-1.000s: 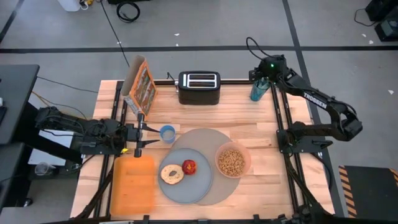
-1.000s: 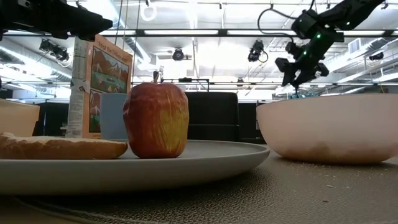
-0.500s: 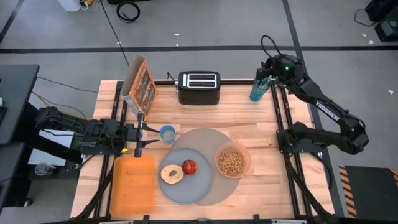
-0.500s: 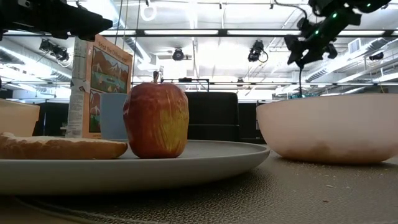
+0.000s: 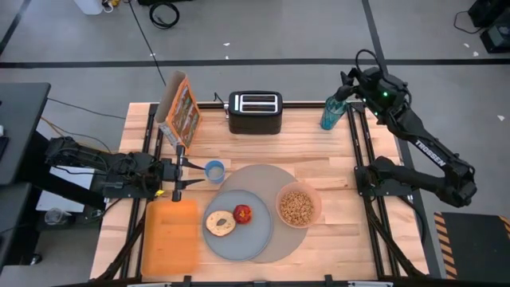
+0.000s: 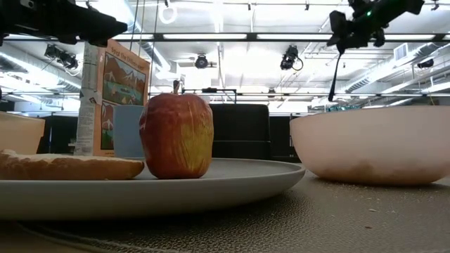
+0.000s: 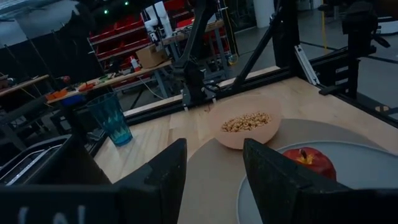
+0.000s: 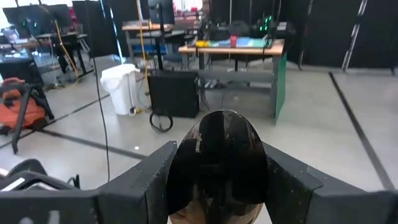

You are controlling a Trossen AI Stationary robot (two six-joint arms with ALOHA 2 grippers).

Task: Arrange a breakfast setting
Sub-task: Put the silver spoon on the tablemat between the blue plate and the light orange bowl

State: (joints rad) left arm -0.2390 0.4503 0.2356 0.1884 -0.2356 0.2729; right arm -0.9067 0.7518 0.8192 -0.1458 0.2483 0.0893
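1. The right gripper [image 5: 347, 82] was raised at the far right corner of the table, just beside a translucent teal tumbler [image 5: 330, 113]. Its fingers were clamped on the metal spoon [image 8: 217, 162], whose shiny dark bowl filled the gap between them in the right wrist view. In the low view the spoon's thin handle hung down from the gripper.
2. The left gripper [image 5: 188, 167] was held well above the left edge of the table, fingers parted with nothing between them, pointing right toward a small blue cup [image 5: 213, 171].
3. The large round grey mat [image 5: 276, 177] sat at the near middle of the table.
4. The blue-grey plate [image 5: 259, 232] rested on the mat's near left part, overlapping its edge.
5. On the plate lay the toasted bagel [image 5: 219, 222], pale and ring-shaped, with the small red apple [image 5: 242, 214] touching its right side, stem up.
6. The translucent pink bowl [image 5: 299, 206], filled with tan cereal, stood on the mat's right part, just beside the plate.
7. The orange board [image 5: 170, 235] lay left of the plate; the black toaster [image 5: 255, 112] and a cereal box [image 5: 180, 109] stood along the far edge.
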